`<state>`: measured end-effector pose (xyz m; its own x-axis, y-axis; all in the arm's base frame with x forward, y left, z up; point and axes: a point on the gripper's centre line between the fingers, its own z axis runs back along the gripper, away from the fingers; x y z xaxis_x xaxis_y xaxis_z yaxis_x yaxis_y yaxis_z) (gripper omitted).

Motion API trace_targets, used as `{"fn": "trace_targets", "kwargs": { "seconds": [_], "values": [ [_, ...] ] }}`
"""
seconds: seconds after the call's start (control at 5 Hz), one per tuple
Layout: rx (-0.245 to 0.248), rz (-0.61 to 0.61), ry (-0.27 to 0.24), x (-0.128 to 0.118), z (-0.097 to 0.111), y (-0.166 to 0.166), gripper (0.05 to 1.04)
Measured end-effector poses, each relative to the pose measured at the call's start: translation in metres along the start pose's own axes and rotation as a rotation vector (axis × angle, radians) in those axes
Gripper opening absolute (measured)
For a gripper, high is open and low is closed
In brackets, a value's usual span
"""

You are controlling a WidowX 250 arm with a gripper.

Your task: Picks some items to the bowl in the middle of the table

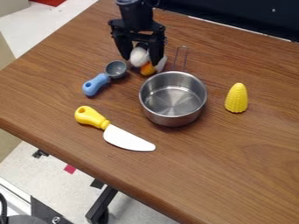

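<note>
Crossing the desk (245, 166) from its far side, the black arm (136, 11) hangs with its jaws down just beyond the bowl (169, 117), slightly left of it. That offset is what the coming move turns on: from the jaws, the bowl lies near and to the right, so a lift and a short carry that way should clear its far left rim. Its wire handle (186, 61) points to the far side, just right of the jaws, and could be snagged by a low path. The yellow-handled knife (128, 139) lies near left of the bowl, the blue-handled scoop (95, 84) left, the yellow corn (236, 99) upright to the right. Smallest, perhaps, is the white-and-orange item (139, 57), between the jaws and close to the desk. The jaws stand apart around its white part; whether they press on it, and how its long axis runs, I cannot tell.
</note>
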<state>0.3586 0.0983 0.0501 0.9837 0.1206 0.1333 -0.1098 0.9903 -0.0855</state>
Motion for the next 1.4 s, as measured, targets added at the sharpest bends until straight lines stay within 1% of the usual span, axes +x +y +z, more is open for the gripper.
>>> {"fn": "trace_targets", "kwargs": {
  "seconds": [0.2, 0.4, 0.6, 0.8, 1.0, 1.2, 1.4],
  "values": [
    [0.023, 0.007, 0.004, 0.0, -0.005, 0.001, 0.949],
    [0.029, 0.013, 0.009, 0.001, -0.007, 0.0, 0.763],
    [0.033, 0.013, -0.009, 0.004, -0.007, 0.0, 0.717],
    [0.044, 0.012, -0.029, 0.007, -0.008, -0.001, 0.715],
    [0.077, 0.0, -0.069, 0.01, -0.005, -0.003, 0.712],
    [0.158, 0.027, -0.184, 0.016, 0.016, -0.004, 0.6],
    [0.118, 0.035, -0.242, 0.016, 0.05, -0.013, 0.567]
  ]
}}
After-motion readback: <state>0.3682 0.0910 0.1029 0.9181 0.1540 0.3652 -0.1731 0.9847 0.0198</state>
